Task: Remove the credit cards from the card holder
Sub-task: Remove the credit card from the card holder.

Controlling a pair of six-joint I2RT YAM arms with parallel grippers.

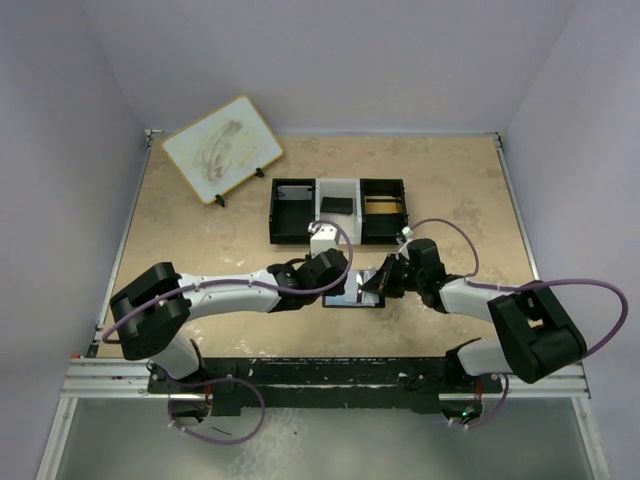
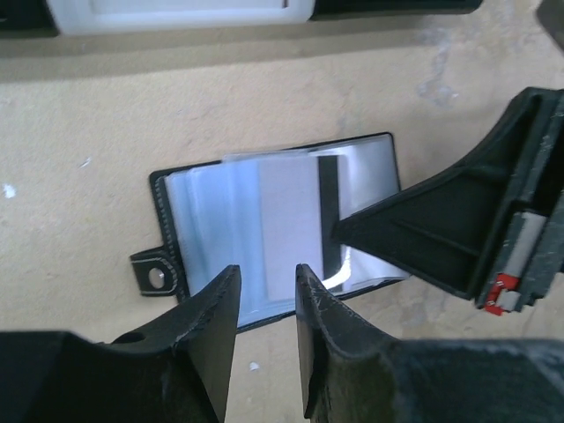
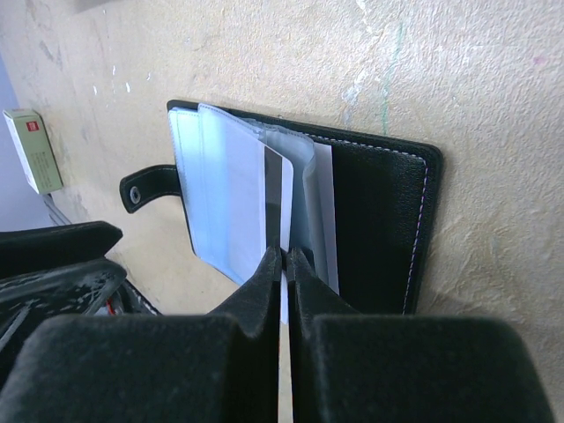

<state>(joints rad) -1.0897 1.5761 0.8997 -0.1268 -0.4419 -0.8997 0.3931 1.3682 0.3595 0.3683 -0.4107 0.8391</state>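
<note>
Over on the left, the left gripper (image 2: 264, 304) hung low at the near edge of the card holder (image 3: 379, 220). Its jaws stood a narrow gap apart with nothing caught between them. The fingertips did not press on the leather but floated above it.

In the middle, the card holder lay flat and open on the table (image 1: 200, 240), near side of the three-compartment tray (image 1: 272, 212), with its snap tab (image 2: 157, 275) sticking out to the left. The clear sleeves were fanned upward.

One pale credit card (image 3: 242, 194) with a dark stripe stood partly out of its sleeve, tilted up toward the right.

On the right, the right gripper (image 3: 284, 264) had its jaws closed thin on that card's edge, a clean pinch right at the stripe.

A white-and-red little box (image 3: 31, 150) sat off to the side, not involved.

So this looked like the extraction step, with the card gripped but not yet free of the sleeve. The next move would call for a steady pull along the sleeve's line, rightward and away. The left gripper would likely need to pin the holder down, or the whole thing could slide along with the card.
</note>
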